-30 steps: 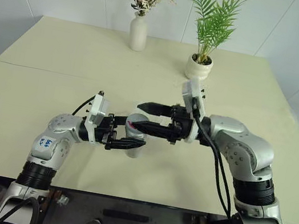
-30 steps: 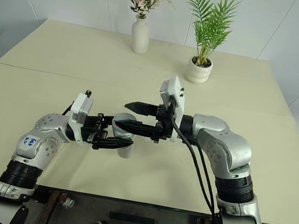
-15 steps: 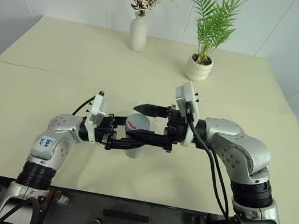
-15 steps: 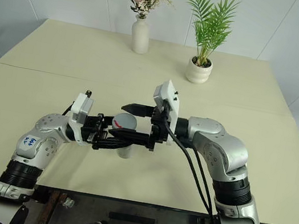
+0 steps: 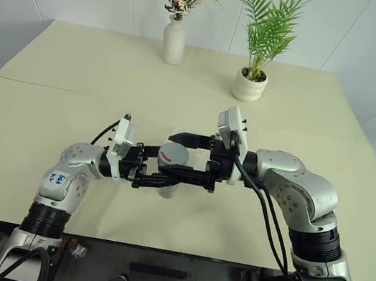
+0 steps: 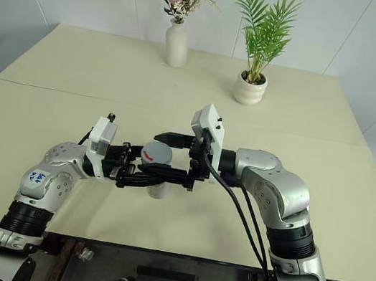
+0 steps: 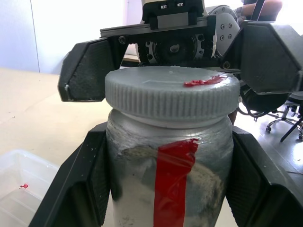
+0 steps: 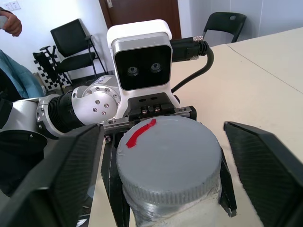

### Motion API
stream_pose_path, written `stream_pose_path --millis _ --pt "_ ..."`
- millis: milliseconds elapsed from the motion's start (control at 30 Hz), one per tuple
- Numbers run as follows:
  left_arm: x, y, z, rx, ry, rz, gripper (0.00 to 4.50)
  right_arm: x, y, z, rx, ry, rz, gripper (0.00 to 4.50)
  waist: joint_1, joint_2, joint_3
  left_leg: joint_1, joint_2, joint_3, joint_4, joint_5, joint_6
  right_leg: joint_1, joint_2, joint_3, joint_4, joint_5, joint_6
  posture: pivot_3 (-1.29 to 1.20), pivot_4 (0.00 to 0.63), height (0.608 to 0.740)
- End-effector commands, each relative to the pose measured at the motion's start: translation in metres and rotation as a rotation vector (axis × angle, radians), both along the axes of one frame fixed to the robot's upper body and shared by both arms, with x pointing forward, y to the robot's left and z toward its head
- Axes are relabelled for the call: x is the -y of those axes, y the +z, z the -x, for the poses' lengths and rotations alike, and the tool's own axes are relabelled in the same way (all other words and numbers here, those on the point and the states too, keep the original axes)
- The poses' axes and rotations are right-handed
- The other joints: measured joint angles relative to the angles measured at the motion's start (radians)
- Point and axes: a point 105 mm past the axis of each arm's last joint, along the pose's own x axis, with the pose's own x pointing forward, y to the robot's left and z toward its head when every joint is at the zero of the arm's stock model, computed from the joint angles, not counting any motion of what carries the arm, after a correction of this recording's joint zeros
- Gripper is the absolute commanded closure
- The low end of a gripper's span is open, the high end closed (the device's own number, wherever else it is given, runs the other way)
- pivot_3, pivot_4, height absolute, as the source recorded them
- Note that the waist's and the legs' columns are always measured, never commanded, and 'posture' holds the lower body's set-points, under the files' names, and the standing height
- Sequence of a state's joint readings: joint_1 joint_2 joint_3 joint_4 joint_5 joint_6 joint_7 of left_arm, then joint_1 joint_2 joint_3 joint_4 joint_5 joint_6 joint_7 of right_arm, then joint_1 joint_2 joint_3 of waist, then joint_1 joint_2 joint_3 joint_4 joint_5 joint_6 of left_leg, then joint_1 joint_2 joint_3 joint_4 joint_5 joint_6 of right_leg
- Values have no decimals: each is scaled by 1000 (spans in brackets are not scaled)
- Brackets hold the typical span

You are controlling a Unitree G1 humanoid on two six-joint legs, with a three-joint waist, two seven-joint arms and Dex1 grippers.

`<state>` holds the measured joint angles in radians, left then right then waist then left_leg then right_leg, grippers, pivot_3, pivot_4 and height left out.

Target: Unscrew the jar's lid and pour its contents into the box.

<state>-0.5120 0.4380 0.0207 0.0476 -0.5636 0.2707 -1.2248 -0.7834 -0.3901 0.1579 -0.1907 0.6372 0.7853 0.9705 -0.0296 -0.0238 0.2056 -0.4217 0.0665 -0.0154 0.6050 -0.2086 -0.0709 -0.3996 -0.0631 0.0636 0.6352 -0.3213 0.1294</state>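
The jar (image 7: 170, 179), clear with a red stripe down its side, sits at the centre of the frame above the near part of the pale table (image 5: 75, 77), clamped by its body in the left gripper (image 5: 159, 177), whose black fingers (image 7: 80, 184) press against both sides of the glass. The grey lid (image 5: 173, 156), marked with a small red dash, is on the jar. The right gripper (image 5: 179, 155) reaches in from the right of the frame, level with the lid, its two fingers (image 8: 265, 170) standing apart on either side of the cap with a visible gap on each side, gripping nothing. A corner of the clear plastic box (image 7: 23, 189) lies on the table at the lower left of the left wrist view. At the far edge, top centre, stand a white vase of dried flowers (image 5: 174, 40) and, to its right, a potted green plant (image 5: 251, 79).
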Motion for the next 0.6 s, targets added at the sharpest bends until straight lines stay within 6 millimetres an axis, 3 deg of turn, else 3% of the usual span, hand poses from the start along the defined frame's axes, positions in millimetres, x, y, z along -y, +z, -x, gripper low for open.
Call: stream_pose_path --millis 33,100,267,600 --pt "1 10 5 43 -19 20 1756 -1 4 4 26 22 -13 1326 0 0 0 0 0 0 0 0 0 0 0 0 0 0 0 0 150 740" --pt "1 10 5 43 -19 20 1756 -1 2 3 27 20 -9 1933 0 0 0 0 0 0 0 0 0 0 0 0 0 0 0 0 150 740" --pt "0 10 5 44 -18 19 1756 -1 5 1 36 13 -23 1933 0 0 0 0 0 0 0 0 0 0 0 0 0 0 0 0 150 740" --pt "0 10 5 41 -19 22 1756 1 45 6 48 58 -161 1933 0 0 0 0 0 0 0 0 0 0 0 0 0 0 0 0 150 740"
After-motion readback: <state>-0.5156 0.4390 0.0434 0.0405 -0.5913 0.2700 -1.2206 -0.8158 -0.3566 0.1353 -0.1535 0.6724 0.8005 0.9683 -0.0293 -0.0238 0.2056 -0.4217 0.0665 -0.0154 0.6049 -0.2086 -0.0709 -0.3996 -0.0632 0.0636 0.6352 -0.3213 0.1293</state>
